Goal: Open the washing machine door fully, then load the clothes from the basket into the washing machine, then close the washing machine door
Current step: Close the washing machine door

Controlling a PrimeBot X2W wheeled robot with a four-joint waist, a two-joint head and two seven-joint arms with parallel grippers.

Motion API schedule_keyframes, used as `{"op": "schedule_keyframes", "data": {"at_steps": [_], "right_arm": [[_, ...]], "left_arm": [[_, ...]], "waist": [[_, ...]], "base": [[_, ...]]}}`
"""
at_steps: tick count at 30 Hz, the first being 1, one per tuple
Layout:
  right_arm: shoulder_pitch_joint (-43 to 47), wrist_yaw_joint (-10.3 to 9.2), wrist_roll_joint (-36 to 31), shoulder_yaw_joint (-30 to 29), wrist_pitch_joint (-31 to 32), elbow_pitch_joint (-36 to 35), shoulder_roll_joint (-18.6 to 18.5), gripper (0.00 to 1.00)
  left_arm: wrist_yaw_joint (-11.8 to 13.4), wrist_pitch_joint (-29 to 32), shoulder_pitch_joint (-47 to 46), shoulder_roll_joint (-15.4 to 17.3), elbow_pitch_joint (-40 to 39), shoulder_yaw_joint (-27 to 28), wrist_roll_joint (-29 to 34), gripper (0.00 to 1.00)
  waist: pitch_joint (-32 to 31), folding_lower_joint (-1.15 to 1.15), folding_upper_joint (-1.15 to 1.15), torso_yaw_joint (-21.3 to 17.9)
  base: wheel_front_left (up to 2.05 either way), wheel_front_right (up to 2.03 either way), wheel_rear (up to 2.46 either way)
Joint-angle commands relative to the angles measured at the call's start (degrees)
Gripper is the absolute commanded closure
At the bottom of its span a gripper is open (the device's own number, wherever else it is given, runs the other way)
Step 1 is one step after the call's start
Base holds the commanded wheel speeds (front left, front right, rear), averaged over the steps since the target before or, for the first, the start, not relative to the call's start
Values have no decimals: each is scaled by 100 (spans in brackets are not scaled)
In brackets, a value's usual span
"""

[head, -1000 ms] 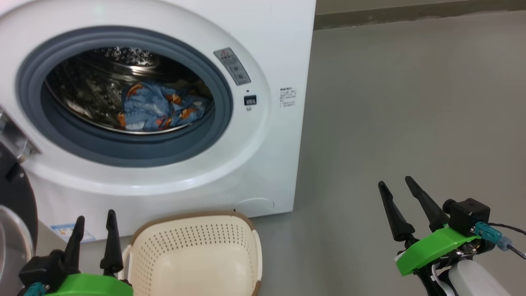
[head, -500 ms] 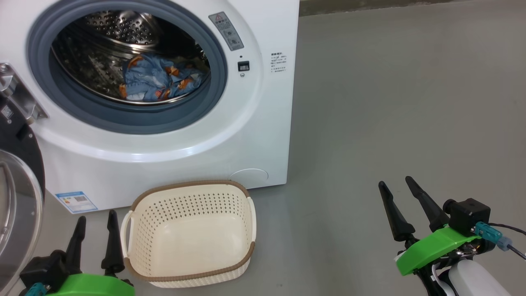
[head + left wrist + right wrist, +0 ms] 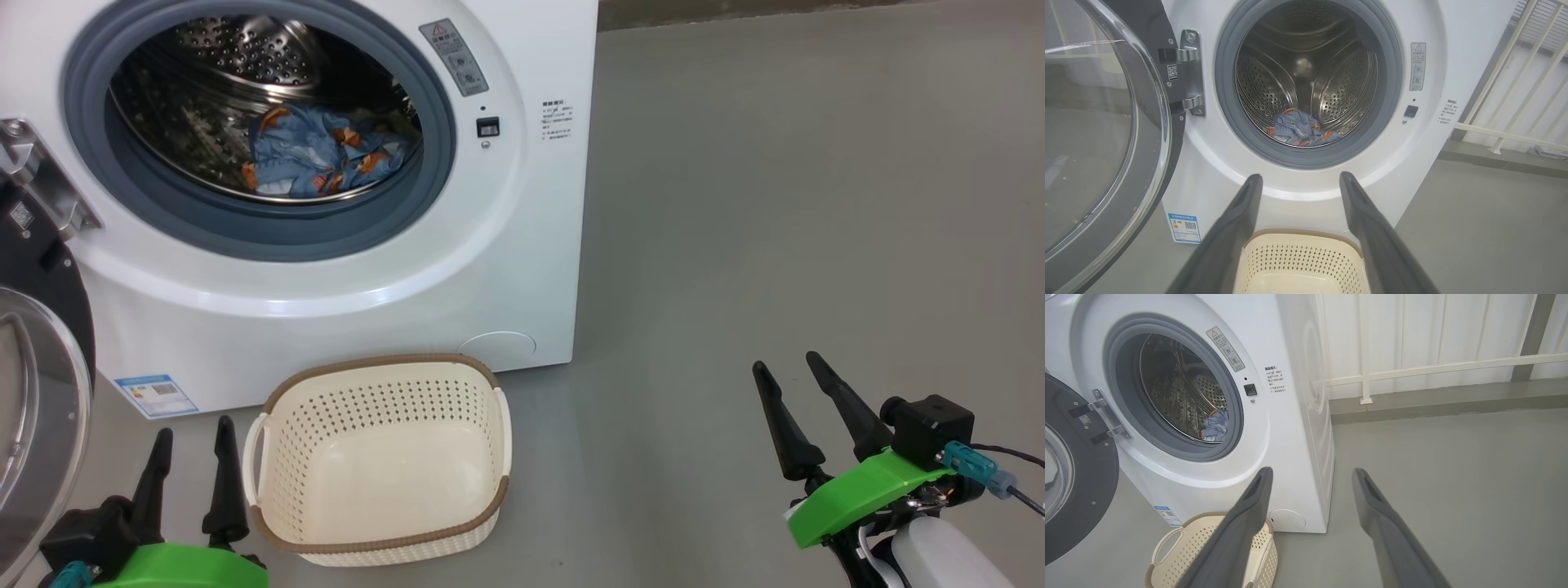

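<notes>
Clothes (image 3: 326, 159), one crumpled blue bundle with orange print, lie low in the drum (image 3: 237, 57) of the one washing machine (image 3: 506, 269), at 11 o'clock in the head view. Its one washing machine door (image 3: 37, 392) hangs swung open at 9 o'clock. One basket (image 3: 384, 362) stands on the floor (image 3: 775, 204) at 6 o'clock, just before the machine, its bare bottom showing. Of two grippers, the left gripper (image 3: 193, 426) sits at 7 o'clock and the right gripper (image 3: 785, 360) at 4 o'clock, both spread wide and holding nothing.

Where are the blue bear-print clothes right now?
Head view, upper left: the clothes lie low in the steel drum of the washing machine, behind the grey seal.
</notes>
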Motion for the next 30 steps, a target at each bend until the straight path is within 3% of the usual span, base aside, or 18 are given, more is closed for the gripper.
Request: {"op": "schedule_keyframes", "data": {"at_steps": [1,19,30], "right_arm": [[-107,25,45,69,-46,-113,-59,0],[-91,25,41,57,-46,-78,-63,0],[-64,25,54,73,-46,-67,-59,0]], "left_arm": [[-14,-38,-160,108,-119,202,39,0],[13,-38,-154,90,-127,203,62,0],[52,-38,-141,90,-96,205,122,0]], "waist": [[-1,0,0,6],[7,0,0,183],[-38,0,0,598]], "base": [[0,0,0],[0,0,0],[0,0,0]]}}
